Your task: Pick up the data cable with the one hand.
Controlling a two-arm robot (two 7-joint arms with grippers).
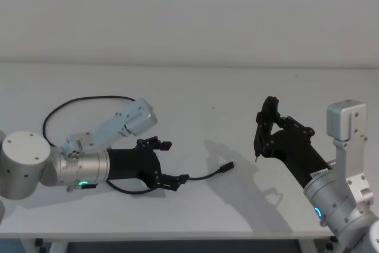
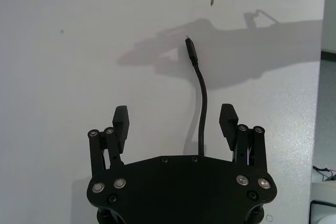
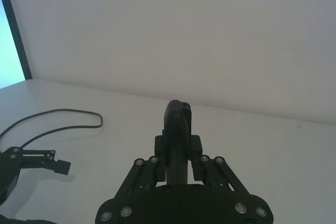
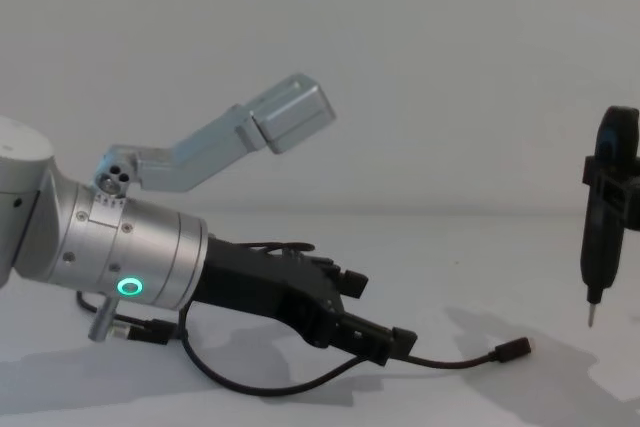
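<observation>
Black cable, seemingly loose, within left hand

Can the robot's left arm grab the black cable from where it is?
Probably yes. The left gripper is open, with the cable running between its fingers and nothing blocking. The right gripper, holding a pen tool, hangs apart.

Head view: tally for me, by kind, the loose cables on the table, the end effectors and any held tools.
data cable: 1
end effectors: 2, the left end effector and the right end effector
pen-like tool: 1
Total: 4
</observation>
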